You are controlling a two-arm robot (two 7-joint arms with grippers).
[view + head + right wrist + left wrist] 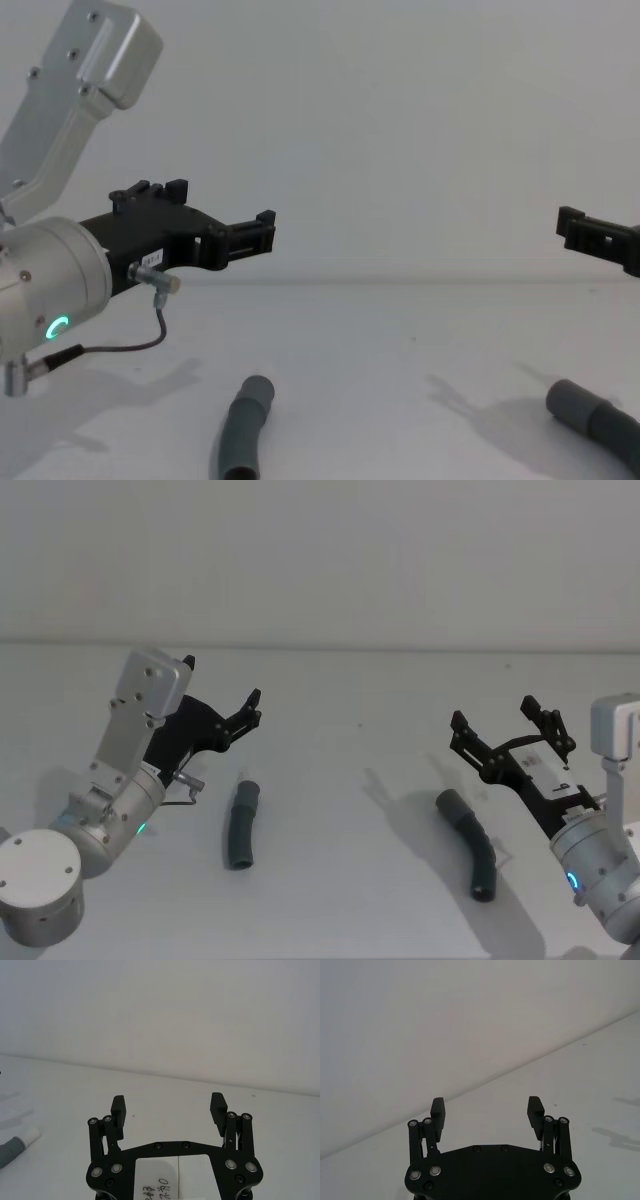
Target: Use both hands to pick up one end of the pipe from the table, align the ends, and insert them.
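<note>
Silver arms (60, 110); left tool (487, 1106) and right tool (169, 1105) black.

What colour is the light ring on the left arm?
Green glowing light ring, clearest in the chest view.

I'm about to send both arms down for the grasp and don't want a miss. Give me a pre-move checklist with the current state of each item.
1. Left gripper open and empty: ok.
2. Right gripper open and empty: ok.
3. Left pipe piece and right pipe piece lying free on the table, with nothing on them: ok.
4. Each gripper over its own piece: not ok. Both hang above the table, off to the side of their pieces.
5. Pieces lined up for insertion: not ok. They lie well apart, one on each side.
6. Which piece carries the narrower tip: cannot tell.
</note>
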